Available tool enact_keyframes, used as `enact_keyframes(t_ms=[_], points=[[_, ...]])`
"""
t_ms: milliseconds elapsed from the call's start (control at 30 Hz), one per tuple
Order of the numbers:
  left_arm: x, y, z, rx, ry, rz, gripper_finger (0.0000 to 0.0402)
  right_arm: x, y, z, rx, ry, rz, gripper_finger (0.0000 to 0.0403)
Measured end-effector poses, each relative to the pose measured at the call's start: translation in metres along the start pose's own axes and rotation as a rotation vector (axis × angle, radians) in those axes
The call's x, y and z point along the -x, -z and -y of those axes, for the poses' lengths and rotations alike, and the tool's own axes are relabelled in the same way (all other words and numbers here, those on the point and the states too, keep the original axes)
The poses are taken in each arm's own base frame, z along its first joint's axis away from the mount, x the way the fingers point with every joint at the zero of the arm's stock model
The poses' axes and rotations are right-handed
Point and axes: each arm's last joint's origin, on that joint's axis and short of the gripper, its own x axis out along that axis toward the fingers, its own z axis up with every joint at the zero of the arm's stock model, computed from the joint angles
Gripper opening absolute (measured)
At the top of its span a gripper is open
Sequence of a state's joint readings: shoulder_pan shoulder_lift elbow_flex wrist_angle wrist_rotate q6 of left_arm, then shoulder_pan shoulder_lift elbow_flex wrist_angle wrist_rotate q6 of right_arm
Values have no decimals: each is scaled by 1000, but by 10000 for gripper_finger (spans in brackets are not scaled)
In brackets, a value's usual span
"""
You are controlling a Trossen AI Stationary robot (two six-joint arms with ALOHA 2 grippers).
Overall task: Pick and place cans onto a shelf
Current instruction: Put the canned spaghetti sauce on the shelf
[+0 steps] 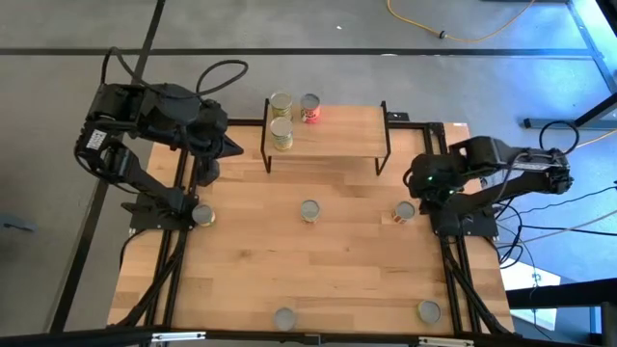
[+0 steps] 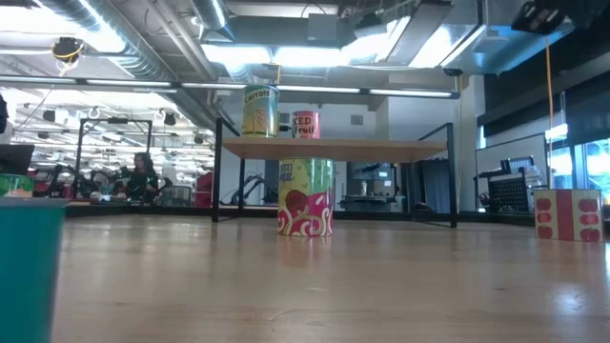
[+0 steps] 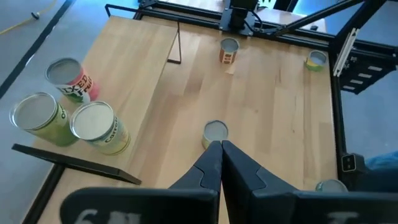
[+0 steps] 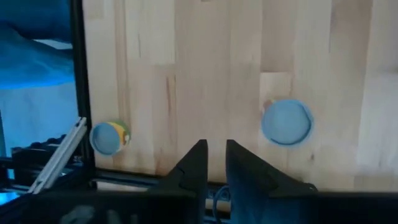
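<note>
Three cans stand upright at the left end of the shelf (image 1: pixel 337 133): two green-yellow ones (image 1: pixel 281 132) (image 3: pixel 99 127) and a red one (image 1: pixel 309 108). Several more cans stand on the table, among them one in the middle (image 1: pixel 309 211) (image 2: pixel 305 197), one near my right arm (image 1: pixel 405 211) and one by my left arm's base (image 1: pixel 202 215). My left gripper (image 3: pixel 219 144) hovers shut to the left of the shelf (image 1: pixel 236 146), touching nothing. My right gripper (image 4: pixel 214 148) hangs above the table's right side (image 1: pixel 421 186), pointing steeply down, its fingers a narrow gap apart with nothing between them.
Two more cans stand near the table's front edge (image 1: pixel 284 318) (image 1: pixel 428 311). In the right wrist view one can (image 4: pixel 286 122) stands on the boards and another (image 4: pixel 109 137) by the black frame rail. Bare wood lies between the shelf and the middle can.
</note>
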State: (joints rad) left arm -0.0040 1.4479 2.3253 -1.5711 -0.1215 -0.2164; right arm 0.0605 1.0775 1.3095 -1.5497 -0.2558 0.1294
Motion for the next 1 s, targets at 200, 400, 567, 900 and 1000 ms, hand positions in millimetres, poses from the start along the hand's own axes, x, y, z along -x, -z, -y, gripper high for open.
enact_keyframes(t_ms=[200,400,567,900,1000], points=[[0,0,0,18,0,0,0,-25,-5,5,100,-27,-2,88],[0,0,0,18,1,0,0,-27,-21,4,292,-8,160,89],[0,0,0,18,3,0,0,-27,-49,2,355,47,375,90],[0,0,0,18,3,0,0,-84,-123,8,529,79,445,90],[0,0,0,18,3,0,0,-103,-138,12,595,95,429,90]])
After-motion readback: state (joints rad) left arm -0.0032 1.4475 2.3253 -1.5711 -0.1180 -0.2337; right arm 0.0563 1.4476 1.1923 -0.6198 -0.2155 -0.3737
